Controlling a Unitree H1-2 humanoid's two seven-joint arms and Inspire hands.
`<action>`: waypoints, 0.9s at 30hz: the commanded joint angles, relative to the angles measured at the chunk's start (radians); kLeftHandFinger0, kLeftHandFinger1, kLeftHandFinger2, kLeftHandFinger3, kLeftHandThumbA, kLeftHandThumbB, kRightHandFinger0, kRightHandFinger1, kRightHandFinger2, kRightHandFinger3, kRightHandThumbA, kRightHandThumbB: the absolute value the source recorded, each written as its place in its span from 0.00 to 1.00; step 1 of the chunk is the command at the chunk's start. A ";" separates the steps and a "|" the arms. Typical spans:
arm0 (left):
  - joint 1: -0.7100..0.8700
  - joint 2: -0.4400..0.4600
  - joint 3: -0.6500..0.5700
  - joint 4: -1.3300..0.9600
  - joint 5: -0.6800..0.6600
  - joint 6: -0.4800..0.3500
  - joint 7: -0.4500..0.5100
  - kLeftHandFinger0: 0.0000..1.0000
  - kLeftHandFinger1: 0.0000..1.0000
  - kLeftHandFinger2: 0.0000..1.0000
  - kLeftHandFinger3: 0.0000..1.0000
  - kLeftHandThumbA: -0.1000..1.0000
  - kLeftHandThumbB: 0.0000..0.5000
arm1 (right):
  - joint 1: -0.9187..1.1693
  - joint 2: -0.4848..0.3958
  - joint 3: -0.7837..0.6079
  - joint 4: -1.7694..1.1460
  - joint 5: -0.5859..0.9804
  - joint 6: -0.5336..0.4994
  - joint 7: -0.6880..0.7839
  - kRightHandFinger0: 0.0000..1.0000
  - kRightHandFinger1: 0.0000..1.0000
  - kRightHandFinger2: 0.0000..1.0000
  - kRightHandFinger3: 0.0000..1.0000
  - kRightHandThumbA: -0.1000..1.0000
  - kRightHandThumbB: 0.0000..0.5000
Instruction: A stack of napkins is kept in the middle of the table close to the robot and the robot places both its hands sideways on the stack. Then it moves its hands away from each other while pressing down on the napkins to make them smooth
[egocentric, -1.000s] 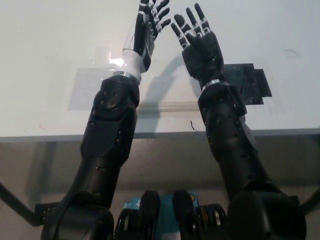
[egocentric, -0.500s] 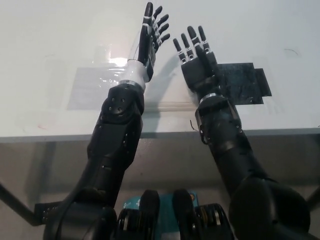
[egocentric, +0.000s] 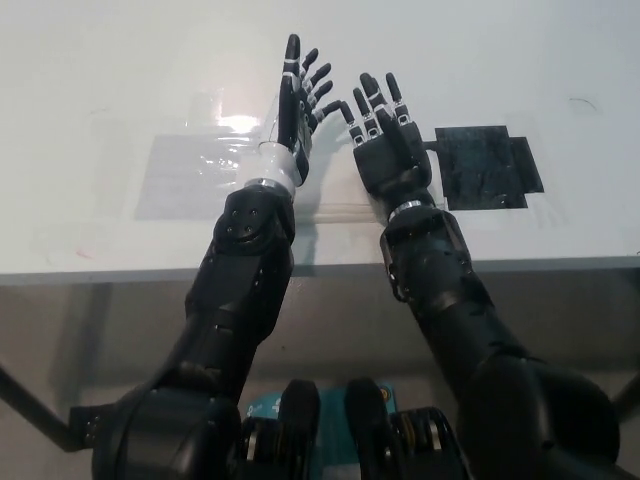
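While both arms reach over the table (egocentric: 100, 60), the left hand (egocentric: 297, 100) stands edge-on and the right hand (egocentric: 385, 135) lies just beside it, both with fingers spread, holding nothing. The napkins (egocentric: 190, 175) lie flat under them, beside a dark patch (egocentric: 485, 165).

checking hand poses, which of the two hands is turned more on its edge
The left hand: it stands edge-on, thin in profile. The right hand lies flatter, its broad palm facing the camera.
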 joint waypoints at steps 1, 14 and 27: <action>-0.069 -0.004 -0.025 0.050 0.029 -0.080 0.038 1.00 1.00 1.00 1.00 1.00 0.77 | -0.100 0.002 0.086 0.014 -0.098 -0.061 -0.014 1.00 1.00 1.00 1.00 1.00 0.81; -0.152 0.008 0.033 0.224 -0.048 -0.071 -0.006 1.00 1.00 1.00 1.00 1.00 0.74 | -0.123 -0.017 0.089 0.069 -0.086 -0.004 -0.086 1.00 1.00 1.00 1.00 1.00 0.79; -0.088 0.014 0.044 0.288 -0.040 -0.044 0.021 1.00 1.00 1.00 1.00 1.00 0.83 | -0.045 -0.030 0.086 0.099 -0.088 0.023 -0.114 1.00 1.00 1.00 1.00 1.00 0.85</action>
